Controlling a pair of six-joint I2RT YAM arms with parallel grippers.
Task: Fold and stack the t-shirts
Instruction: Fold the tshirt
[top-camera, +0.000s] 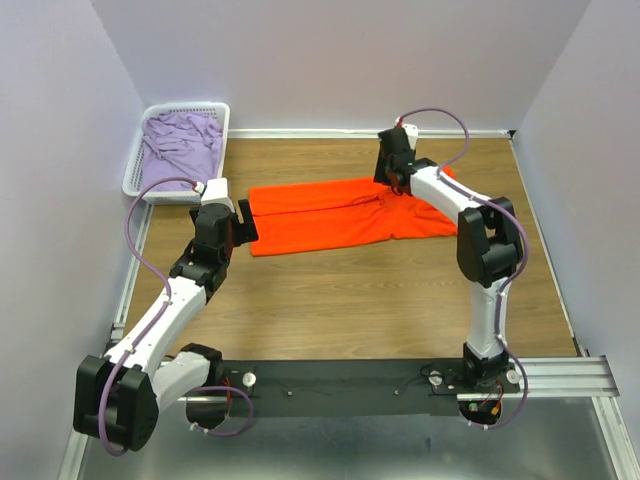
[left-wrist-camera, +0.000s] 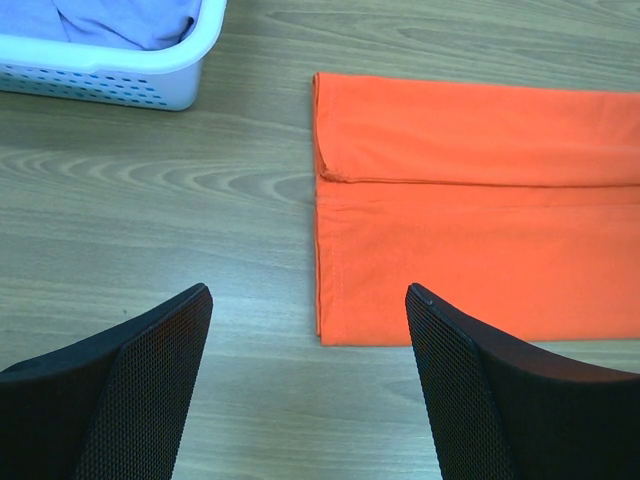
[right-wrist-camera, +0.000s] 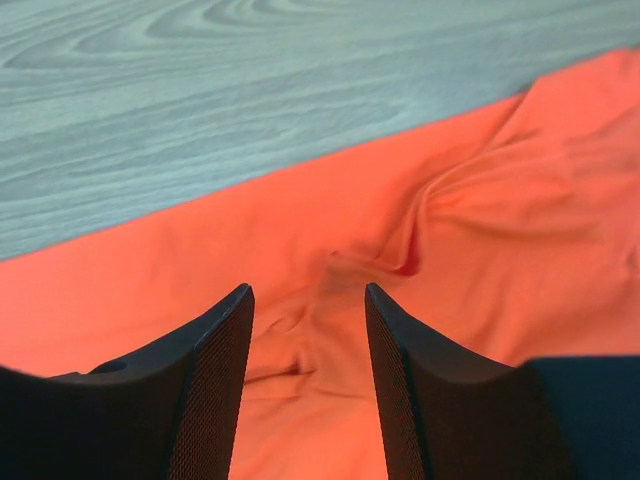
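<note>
Bright orange cloth t-shirt (top-camera: 340, 215) lay folded into a long strip on the wood-grain tabletop (top-camera: 350, 300), plain pale walls (top-camera: 330, 60) on three sides. Pale lilac tee (top-camera: 182, 145) sat bunched in the white plastic lattice basket (top-camera: 190, 108) at the far left corner. Left gripper (left-wrist-camera: 310, 300) hung wide open, empty, just off the shirt's left edge. The right wrist view showed rumpled cloth under the right gripper (right-wrist-camera: 308, 295), fingers partway apart, gripping nothing.

Folded orange tee (top-camera: 340, 212) lies flat; crumpled lilac tee (top-camera: 182, 148) fills basket (top-camera: 190, 107).
</note>
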